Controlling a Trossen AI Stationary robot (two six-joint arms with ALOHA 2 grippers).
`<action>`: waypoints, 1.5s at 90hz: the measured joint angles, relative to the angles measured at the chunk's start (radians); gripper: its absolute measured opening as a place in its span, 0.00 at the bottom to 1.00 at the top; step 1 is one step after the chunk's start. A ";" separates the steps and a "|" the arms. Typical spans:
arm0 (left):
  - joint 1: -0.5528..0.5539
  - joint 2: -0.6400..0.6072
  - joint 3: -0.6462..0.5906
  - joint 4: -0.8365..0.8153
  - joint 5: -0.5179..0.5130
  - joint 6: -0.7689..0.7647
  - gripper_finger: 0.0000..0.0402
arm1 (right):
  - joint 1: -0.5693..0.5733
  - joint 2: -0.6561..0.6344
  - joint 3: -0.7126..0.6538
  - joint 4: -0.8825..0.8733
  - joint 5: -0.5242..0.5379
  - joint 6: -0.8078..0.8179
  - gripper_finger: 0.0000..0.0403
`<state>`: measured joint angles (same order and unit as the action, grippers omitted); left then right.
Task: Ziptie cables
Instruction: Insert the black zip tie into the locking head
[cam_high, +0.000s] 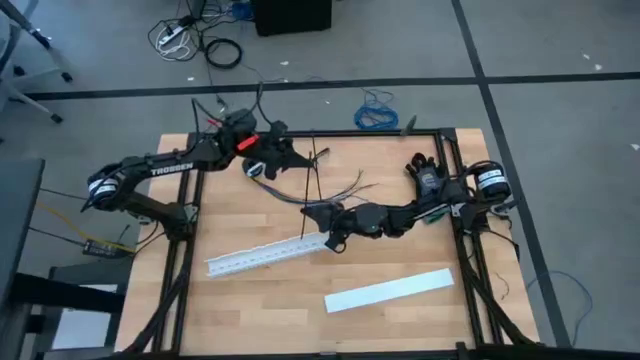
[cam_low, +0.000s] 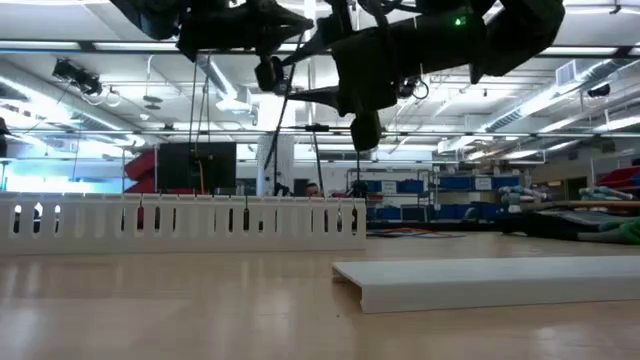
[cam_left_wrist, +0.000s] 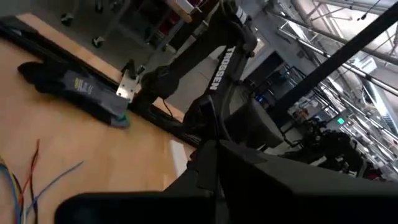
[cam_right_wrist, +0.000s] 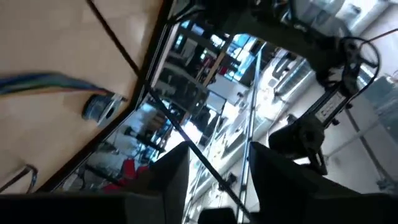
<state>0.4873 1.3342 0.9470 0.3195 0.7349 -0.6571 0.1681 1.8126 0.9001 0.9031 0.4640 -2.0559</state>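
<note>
The cables (cam_high: 300, 197) lie on the wooden table in a curved bunch. Their loose ends (cam_high: 365, 185) fan out toward the right, and the other end (cam_right_wrist: 99, 107) carries a small plug near the far rail. A thin black ziptie (cam_right_wrist: 124, 53) runs from the far side of the table to my right gripper (cam_right_wrist: 214, 155), which is open with the ziptie passing between its fingers. That gripper (cam_high: 332, 238) hovers by the dark middle of the bunch. My left gripper (cam_high: 283, 150) is raised above the plug end at the far edge. My right gripper has the ziptie (cam_right_wrist: 214, 180) running lengthwise between its two parted fingers and back toward the palm. Whether either finger touches it, I cannot tell.
A white slotted strip (cam_high: 265, 255) lies slantwise left of centre, and a flat white cover (cam_high: 390, 290) lies nearer the front right. A black frame rail (cam_high: 380, 132) borders the far edge. A blue coiled cable (cam_high: 377, 112) lies on the floor beyond it.
</note>
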 joint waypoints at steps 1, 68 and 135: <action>0.001 0.000 0.000 0.003 0.000 0.000 0.00 | 0.001 0.000 0.000 0.000 -0.003 0.003 0.40; 0.063 0.000 0.001 0.038 0.010 0.054 0.00 | 0.032 0.000 0.000 -0.014 -0.009 0.171 0.31; 0.064 0.000 0.001 0.097 0.014 0.077 0.00 | 0.032 0.001 0.000 -0.020 -0.008 0.315 0.26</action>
<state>0.5508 1.3342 0.9478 0.4166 0.7490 -0.5797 0.2005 1.8133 0.8997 0.8833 0.4558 -1.7413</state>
